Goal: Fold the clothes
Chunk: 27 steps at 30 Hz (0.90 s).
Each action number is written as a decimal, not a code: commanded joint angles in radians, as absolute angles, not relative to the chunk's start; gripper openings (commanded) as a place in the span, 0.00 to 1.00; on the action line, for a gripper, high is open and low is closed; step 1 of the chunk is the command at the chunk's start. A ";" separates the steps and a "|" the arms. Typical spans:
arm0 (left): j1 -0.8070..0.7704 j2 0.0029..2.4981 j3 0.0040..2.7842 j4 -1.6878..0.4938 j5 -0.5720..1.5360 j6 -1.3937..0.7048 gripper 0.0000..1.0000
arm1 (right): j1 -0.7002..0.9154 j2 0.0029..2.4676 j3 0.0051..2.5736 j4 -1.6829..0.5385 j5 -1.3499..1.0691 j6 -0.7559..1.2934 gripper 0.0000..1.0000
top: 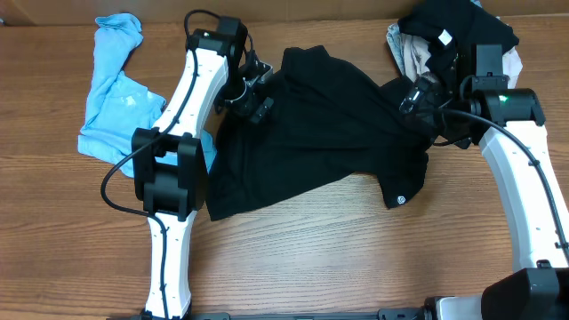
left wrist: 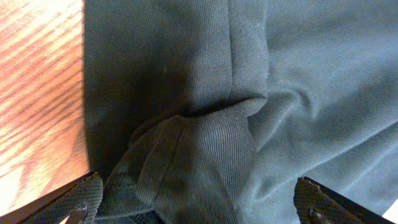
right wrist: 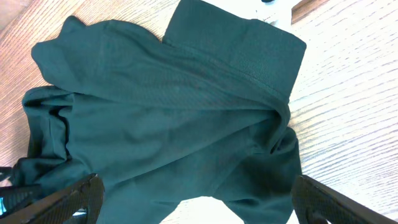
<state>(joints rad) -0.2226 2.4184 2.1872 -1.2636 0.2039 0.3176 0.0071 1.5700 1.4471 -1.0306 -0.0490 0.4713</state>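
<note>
The left gripper (left wrist: 199, 208) has its fingers (left wrist: 84, 196) spread wide apart, and a bunched fold of the black T-shirt (top: 329, 124) lies loose between them. The right gripper (right wrist: 202, 202) is also spread wide over the shirt's rumpled right side and grips nothing. The shirt is a fine-ribbed knit, lying crumpled mid-table between the two arms, with a small round white logo (top: 401, 199) near its hem. The table (top: 311, 267) has a wood-grain surface. A light blue garment (top: 111, 98) lies at the left, and a heap of dark and pale clothes (top: 462, 22) sits at the top right.
</note>
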 commanded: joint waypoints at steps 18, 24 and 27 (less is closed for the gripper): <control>-0.229 2.416 2.178 -1.189 0.200 0.287 0.21 | 0.004 1.563 1.460 -1.026 -0.054 0.474 1.00; -0.214 2.416 2.207 -1.193 0.122 0.234 0.04 | 0.004 1.563 1.460 -1.026 -0.054 0.474 1.00; -0.185 2.416 2.287 -1.205 0.059 0.178 0.04 | 0.004 1.563 1.460 -1.026 -0.054 0.474 1.00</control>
<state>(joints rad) -0.2150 2.4207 2.1990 -1.2015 0.1387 0.2485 0.0071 1.5700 1.4471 -1.0317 -0.0490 0.4717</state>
